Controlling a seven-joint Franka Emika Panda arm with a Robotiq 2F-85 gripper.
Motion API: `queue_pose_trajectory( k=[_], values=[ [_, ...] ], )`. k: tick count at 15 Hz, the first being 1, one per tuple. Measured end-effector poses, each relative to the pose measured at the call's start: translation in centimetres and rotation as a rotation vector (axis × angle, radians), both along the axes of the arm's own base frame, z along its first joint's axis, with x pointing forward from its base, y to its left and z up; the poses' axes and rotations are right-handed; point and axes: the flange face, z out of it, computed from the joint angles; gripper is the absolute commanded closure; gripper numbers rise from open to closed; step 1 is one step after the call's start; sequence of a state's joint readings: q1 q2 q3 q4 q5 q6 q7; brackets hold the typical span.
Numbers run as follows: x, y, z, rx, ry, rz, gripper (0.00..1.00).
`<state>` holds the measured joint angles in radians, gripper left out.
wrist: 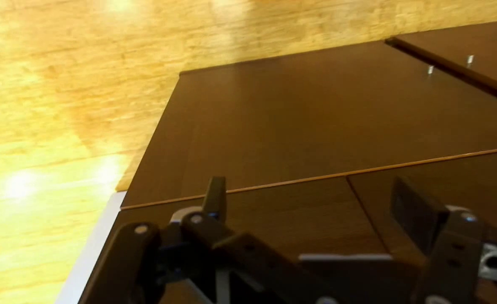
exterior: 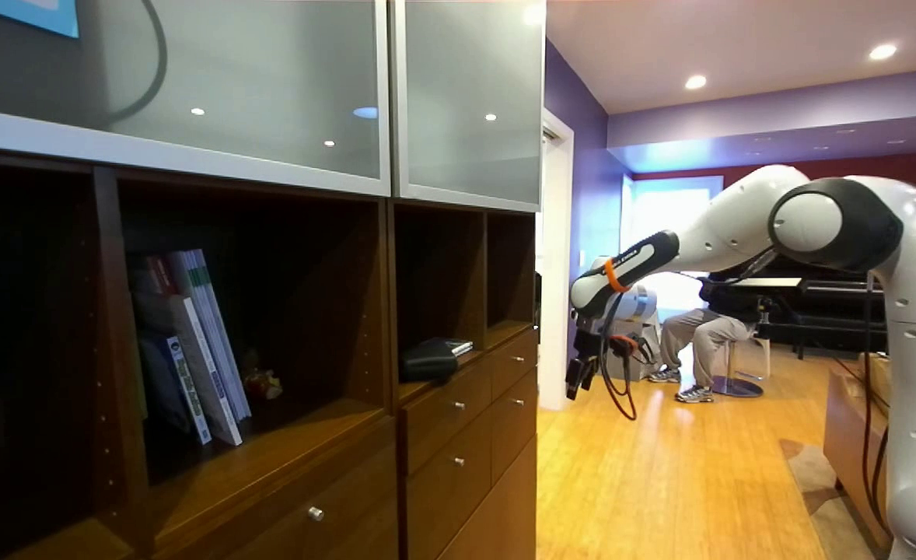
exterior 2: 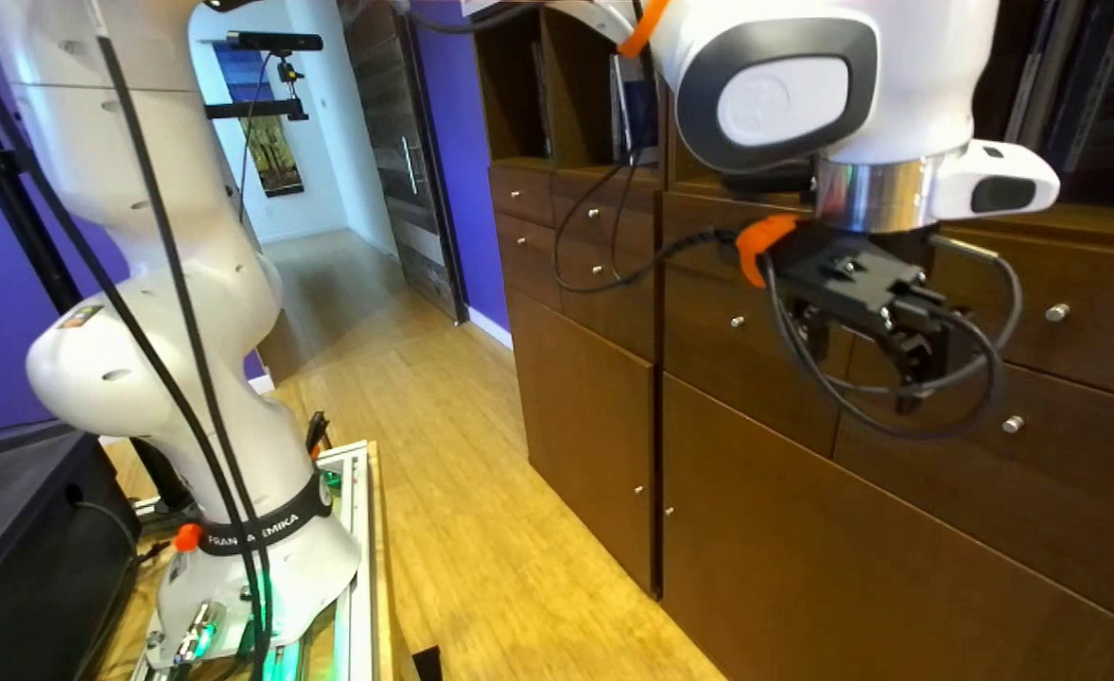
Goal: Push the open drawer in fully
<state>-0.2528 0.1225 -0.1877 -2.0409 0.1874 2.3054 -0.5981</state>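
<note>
The push is still in its early part, though in both exterior views the cabinet (exterior 2: 897,539) shows no box sides sticking out, and every front I can make out seems flush. That makes it hard to say which one is meant; my guess is the lower right drawer, with only its dark front and silvery knob (exterior: 459,405) showing. The gripper (wrist: 309,202) hangs clear of the fronts, its fingers (wrist: 217,196) apart and nothing visible between them. Probably most of the push is still left
</note>
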Motion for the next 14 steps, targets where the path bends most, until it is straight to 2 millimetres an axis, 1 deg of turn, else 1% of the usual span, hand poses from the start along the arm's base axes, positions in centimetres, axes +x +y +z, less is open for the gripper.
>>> queue_pose_trajectory(
  k=[3,6,8,11,13,14],
  values=[
    [-2.0,3.7,4.2,0.07,0.062,-0.026,0.0],
    [-3.6,7.8,6.9,0.111,0.09,-0.033,0.0],
    [-4.7,10.6,7.8,0.128,0.104,-0.027,0.0],
    [-6.6,14.6,8.3,0.153,0.125,-0.004,0.0],
    [-7.9,16.9,8.3,0.188,0.146,0.027,0.0],
    [-8.5,17.7,8.3,0.196,0.15,0.04,0.0]
  ],
)
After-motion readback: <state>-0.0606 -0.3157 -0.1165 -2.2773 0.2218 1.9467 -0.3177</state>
